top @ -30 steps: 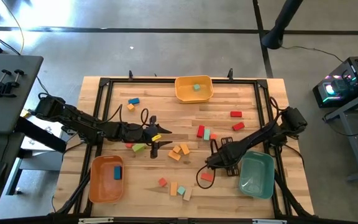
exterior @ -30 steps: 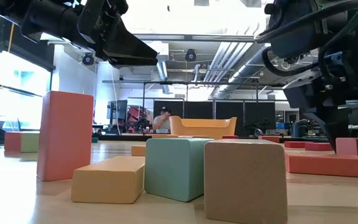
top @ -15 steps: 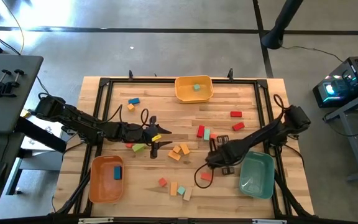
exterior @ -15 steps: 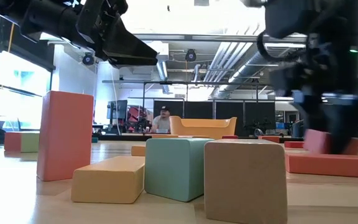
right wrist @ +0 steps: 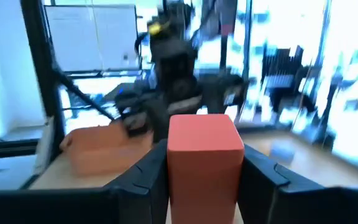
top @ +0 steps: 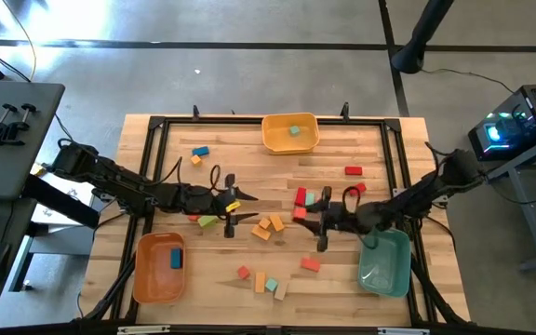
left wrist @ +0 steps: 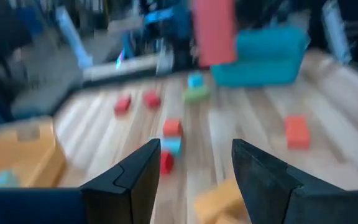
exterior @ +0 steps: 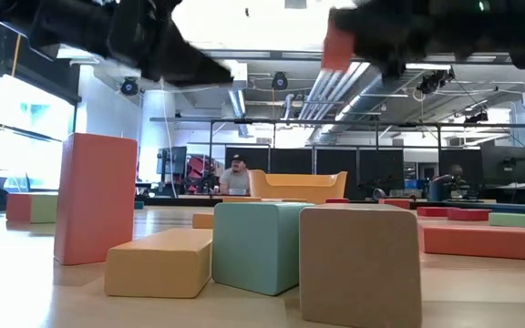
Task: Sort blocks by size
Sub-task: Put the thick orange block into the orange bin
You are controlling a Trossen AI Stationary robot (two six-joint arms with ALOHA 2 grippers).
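Note:
Small coloured blocks lie scattered over the wooden table point(top: 203, 279): orange ones point(top: 269, 225), a green one point(top: 209, 221) and several red ones point(top: 310, 264). My right gripper point(top: 305, 217) hangs above the table's middle, shut on a red block point(right wrist: 205, 155), which also shows high up in the low view point(exterior: 338, 46). My left gripper point(top: 240, 213) hovers left of the middle, to the right of the green block. It is open, with nothing between its fingers point(left wrist: 135, 180). My right gripper pinches the red block's two opposite sides point(right wrist: 174, 168) between its two fingers point(right wrist: 143, 180). It reaches about level from the table's right side. The block stands upright in the hold, lifted clear of the table.
A yellow bin point(top: 290, 141) with a teal block stands at the far edge. An orange bin point(top: 147, 274) with a blue block sits near left, and a teal bin point(top: 384, 270) near right. A black frame point(top: 249, 121) rims the table. A person shows beyond the table point(exterior: 238, 173).
My right gripper has risen from beside the teal bin and swung toward the table's middle and far edge. It has carried the red block up off the table, and the block now hangs high and clear. My left gripper has rolled a little in place.

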